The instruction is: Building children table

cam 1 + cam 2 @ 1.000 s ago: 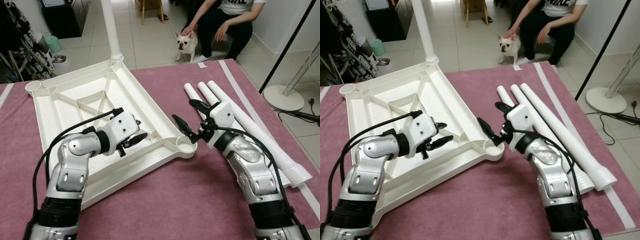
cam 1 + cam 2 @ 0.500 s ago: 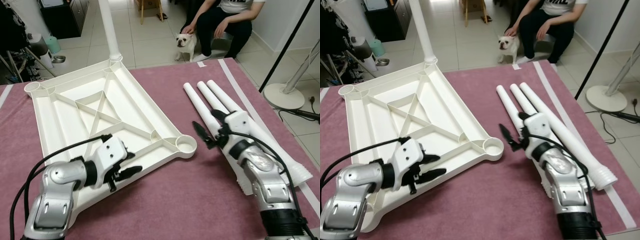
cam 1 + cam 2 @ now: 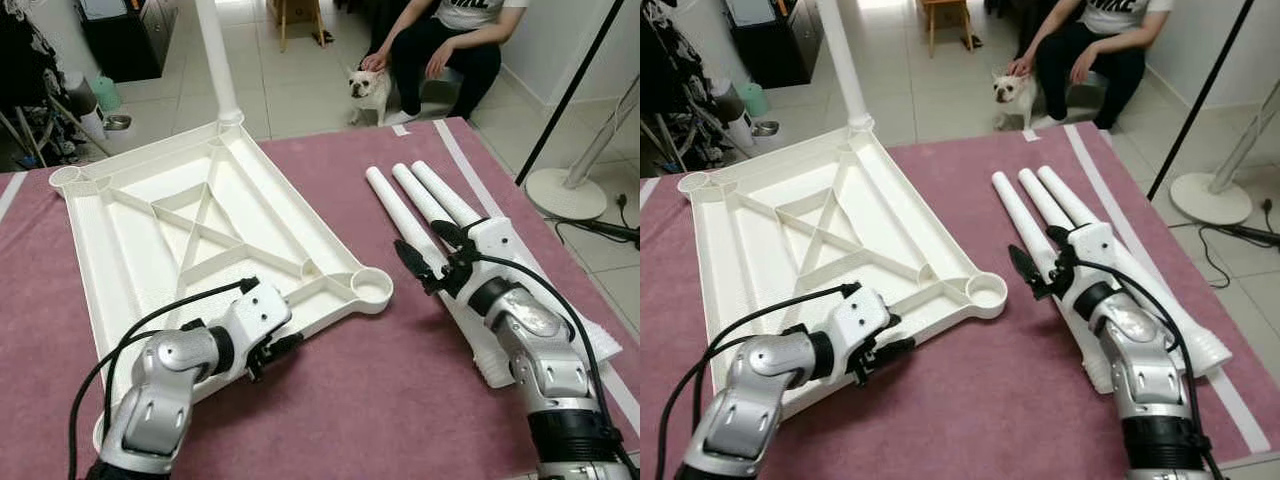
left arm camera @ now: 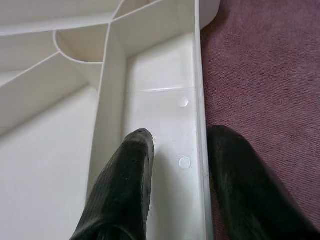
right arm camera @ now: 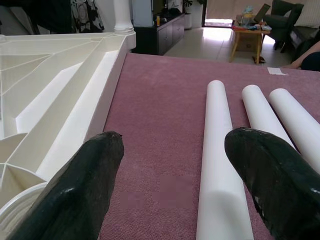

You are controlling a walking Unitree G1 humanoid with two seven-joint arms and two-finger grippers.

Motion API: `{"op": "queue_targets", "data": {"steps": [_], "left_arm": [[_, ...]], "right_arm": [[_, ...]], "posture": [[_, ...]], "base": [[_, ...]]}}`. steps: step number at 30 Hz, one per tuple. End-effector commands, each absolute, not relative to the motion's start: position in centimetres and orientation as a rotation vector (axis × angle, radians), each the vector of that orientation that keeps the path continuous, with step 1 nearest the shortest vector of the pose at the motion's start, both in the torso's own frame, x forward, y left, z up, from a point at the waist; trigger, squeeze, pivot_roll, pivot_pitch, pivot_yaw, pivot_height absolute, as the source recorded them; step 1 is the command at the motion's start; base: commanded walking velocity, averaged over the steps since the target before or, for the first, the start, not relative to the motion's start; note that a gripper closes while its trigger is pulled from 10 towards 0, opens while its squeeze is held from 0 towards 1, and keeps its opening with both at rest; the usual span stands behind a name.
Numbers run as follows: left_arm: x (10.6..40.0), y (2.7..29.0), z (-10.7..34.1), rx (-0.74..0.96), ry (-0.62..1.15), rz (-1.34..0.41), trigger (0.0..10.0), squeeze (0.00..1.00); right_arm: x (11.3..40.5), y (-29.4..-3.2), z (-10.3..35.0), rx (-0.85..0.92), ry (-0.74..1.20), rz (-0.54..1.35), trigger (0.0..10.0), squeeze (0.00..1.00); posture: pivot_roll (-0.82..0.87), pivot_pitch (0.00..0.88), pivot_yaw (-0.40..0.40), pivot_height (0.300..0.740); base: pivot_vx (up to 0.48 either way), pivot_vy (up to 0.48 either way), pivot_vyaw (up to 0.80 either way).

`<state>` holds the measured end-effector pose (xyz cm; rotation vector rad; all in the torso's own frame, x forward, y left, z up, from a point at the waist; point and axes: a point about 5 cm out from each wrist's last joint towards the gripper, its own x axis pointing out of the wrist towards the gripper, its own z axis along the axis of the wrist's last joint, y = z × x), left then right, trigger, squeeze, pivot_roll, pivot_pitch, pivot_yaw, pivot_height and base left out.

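Note:
The white plastic tabletop (image 3: pixel 150 250) lies upside down on the maroon cloth, with one leg (image 3: pixel 218 60) standing in its far corner. Its near right corner has an empty round socket (image 3: pixel 372 288). Three loose white legs (image 3: pixel 425 195) lie side by side to the right. My left gripper (image 3: pixel 278 345) is open at the tabletop's front rim (image 4: pixel 201 125), one finger inside the rim channel and the other outside on the cloth. My right gripper (image 3: pixel 420 238) is open and hovers low over the leftmost loose leg (image 5: pixel 220 165), whose middle lies between its fingers.
The maroon cloth (image 3: pixel 380 400) covers the whole work surface, with a white stripe along its right side. Beyond the far edge a person (image 3: pixel 450 40) sits with a small dog (image 3: pixel 372 85). A fan base (image 3: pixel 565 190) and a black pole (image 3: pixel 570 90) stand at the right.
My left gripper has pulled back from the tabletop's middle to its front rim. My right gripper has swung right, from the corner socket to over the loose legs.

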<state>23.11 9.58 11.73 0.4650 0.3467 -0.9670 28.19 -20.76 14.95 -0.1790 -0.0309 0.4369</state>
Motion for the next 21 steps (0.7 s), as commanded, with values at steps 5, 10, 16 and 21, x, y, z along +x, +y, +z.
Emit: {"op": "queue_targets", "data": {"steps": [5,10,16,21], "left_arm": [[23.8,10.6,10.8,0.540,0.363,-0.813,0.0,0.00],[23.7,11.3,10.4,0.596,0.362,-0.809,0.0,0.00],[24.1,12.5,10.6,0.629,0.363,-0.781,0.0,0.00],[24.8,13.5,10.9,0.644,0.364,-0.746,0.0,0.00]], "right_arm": [[28.2,-20.4,14.8,-0.160,-0.029,0.455,10.0,0.00],[28.1,-20.2,14.8,-0.155,-0.028,0.460,10.0,0.00],[28.5,-20.0,14.9,-0.162,-0.035,0.467,10.0,0.00],[28.7,-19.6,14.9,-0.164,-0.040,0.478,10.0,0.00]], "posture": [[-0.02,0.000,0.099,0.740],[-0.01,0.000,0.101,0.740],[-0.01,0.000,0.101,0.740],[0.00,0.000,0.099,0.740]], "base": [[0.000,0.000,0.00],[0.000,0.000,0.00],[0.000,0.000,0.00],[0.000,0.000,0.00]]}}
